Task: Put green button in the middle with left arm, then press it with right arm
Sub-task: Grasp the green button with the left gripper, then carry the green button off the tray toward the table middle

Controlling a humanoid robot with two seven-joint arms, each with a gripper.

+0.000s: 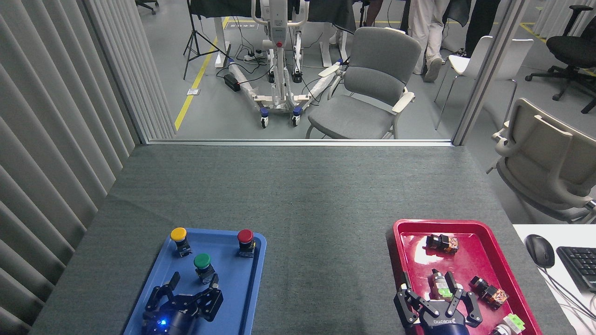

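Note:
The green button (203,266) stands upright in the blue tray (233,298), between a yellow-capped button (179,239) and a red-capped one (245,242). My left gripper (194,280), with its blue light glowing, hovers over the tray just in front of the green button; its fingers are spread open and hold nothing, and one fingertip is close beside the button's body. My right gripper (426,284) is open over the near part of the red tray (405,235), with nothing held. The bare grey-green felt middle (326,260) lies between the trays.
The red tray holds several small switch parts (442,242). A mouse (540,250) and keyboard (579,265) lie on a white desk at the right. Slatted wall panels run along the left. Chairs and equipment stand beyond the table's far edge.

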